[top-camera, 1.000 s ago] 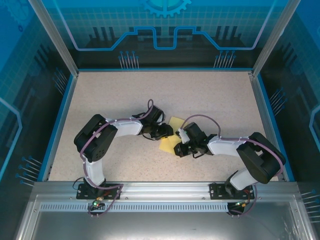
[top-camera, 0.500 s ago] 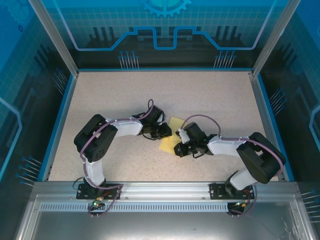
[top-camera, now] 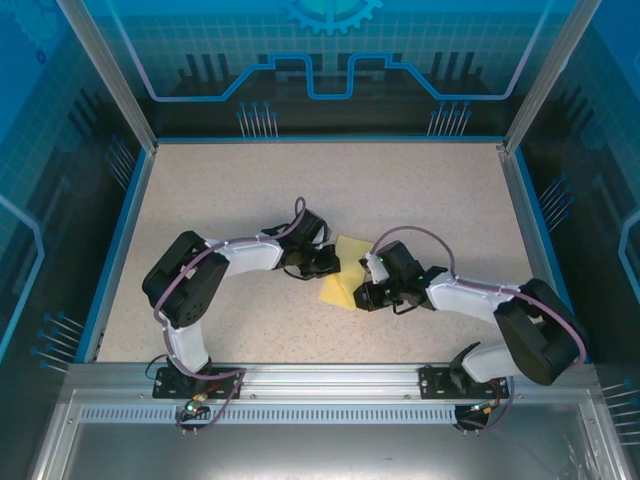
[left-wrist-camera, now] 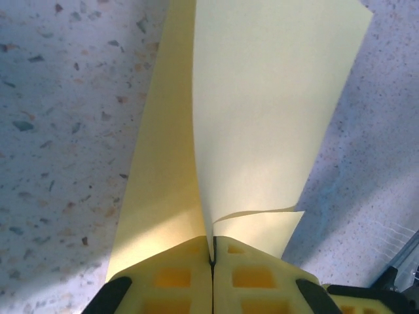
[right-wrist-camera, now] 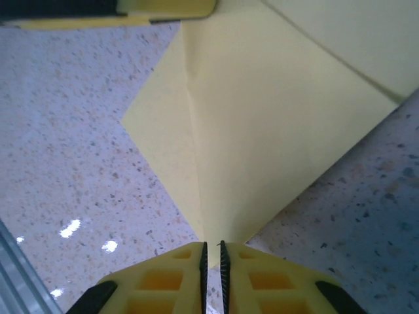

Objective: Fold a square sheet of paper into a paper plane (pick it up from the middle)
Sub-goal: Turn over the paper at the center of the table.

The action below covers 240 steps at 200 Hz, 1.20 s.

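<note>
left gripper (left-wrist-camera: 213, 247): jaws pressed together and clamped on the square sheet of paper (left-wrist-camera: 262, 118). The sheet's edge runs straight into the seam between the yellow pads (left-wrist-camera: 170, 278).
left wrist view: one flap stands up from the pinch toward 12 o'clock. A flatter layer lies beside it at 11 o'clock on the speckled table (left-wrist-camera: 59, 131). A small curl of paper edge sits at 3 o'clock of the pinch.
right gripper (right-wrist-camera: 213, 247): pads nearly together, with a thin dark slit between them. A corner of the sheet comes right down to the tips. Can't tell whether it is actually pinched.
right wrist view: a crease runs from that corner up toward 12 o'clock, and a second folded layer overlaps at 1–2 o'clock. A yellow finger (right-wrist-camera: 163, 8) of the left gripper lies along the top edge at 11–12 o'clock, at the paper's far end.
sheet from above: near the table centre, partly folded, not a plane shape yet. The left gripper is at its 9 o'clock edge and the right gripper at its 4 o'clock corner.
left arm (top-camera: 250, 255): base at 7 o'clock of the table, elbow out toward 9 o'clock, wrist reaching in to the centre.
right arm (top-camera: 460, 295): base at 5 o'clock, elbow out at 4 o'clock, forearm lying low across toward the sheet.
surround: aluminium rail (top-camera: 320, 378) along the 6 o'clock edge, blue walls (top-camera: 330, 60) on the other sides.
</note>
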Each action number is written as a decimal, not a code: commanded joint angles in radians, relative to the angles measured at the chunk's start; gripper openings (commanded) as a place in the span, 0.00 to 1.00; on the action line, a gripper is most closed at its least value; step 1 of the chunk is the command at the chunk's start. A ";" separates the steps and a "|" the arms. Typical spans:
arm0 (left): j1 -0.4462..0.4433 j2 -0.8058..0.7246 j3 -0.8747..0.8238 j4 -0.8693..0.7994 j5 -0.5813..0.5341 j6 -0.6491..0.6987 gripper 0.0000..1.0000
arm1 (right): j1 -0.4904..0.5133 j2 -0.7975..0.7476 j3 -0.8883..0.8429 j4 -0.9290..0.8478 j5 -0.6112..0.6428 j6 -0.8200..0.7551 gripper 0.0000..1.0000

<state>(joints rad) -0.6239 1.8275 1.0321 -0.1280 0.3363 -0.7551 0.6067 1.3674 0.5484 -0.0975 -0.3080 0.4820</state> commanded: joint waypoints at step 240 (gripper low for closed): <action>0.065 -0.203 0.095 0.027 0.185 -0.152 0.05 | -0.216 -0.042 -0.212 0.745 -0.285 0.724 0.77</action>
<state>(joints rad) -0.5709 1.6588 1.0927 -0.1177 0.4778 -0.8837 0.4068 1.3083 0.3458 0.5415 -0.5709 1.1328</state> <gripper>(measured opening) 0.050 0.765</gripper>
